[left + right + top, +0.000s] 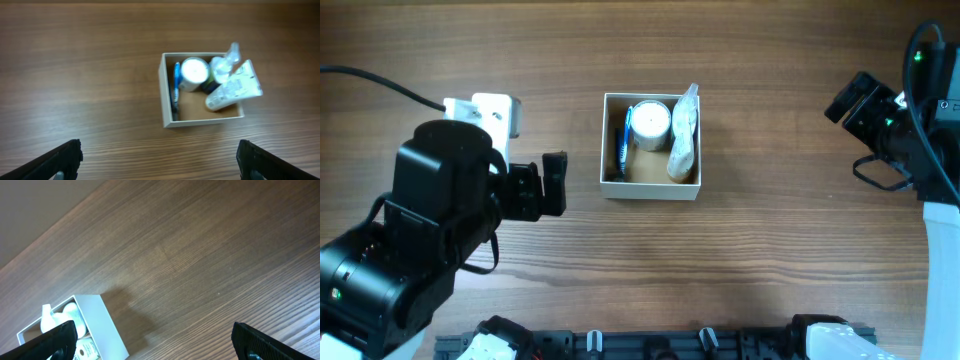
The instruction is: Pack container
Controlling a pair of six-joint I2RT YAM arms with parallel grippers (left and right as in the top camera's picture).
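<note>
Container (pixel 650 191) sits on the wooden table (pixel 770 250) between my two arms, nearer the left one. It is a square, shallow cardboard box with white walls and a tan floor.

From the left gripper (pixel 160 162) the box lies straight ahead and a little to the right of its centre line, well apart from the fingertips. That gripper's jaws are spread wide with nothing between them; I see only table grain in the gap.

The right gripper (pixel 157 342) is spread wide as well and carries nothing. Through its camera the box shows only as a white corner at the lower left, far from the fingers.

Inside the box, a small white round jar (pixel 649 122) stands against the wall farthest from the left gripper. A slim blue item (pixel 175 87), possibly a toothbrush, lies along the wall on that gripper's left. A white tube (pixel 232 90) leans on the opposite side, its flat end sticking out over the rim. Just beyond the tube, a small clear bottle (pixel 225 62) pokes up above the rim, too blurred for me to read more.
</note>
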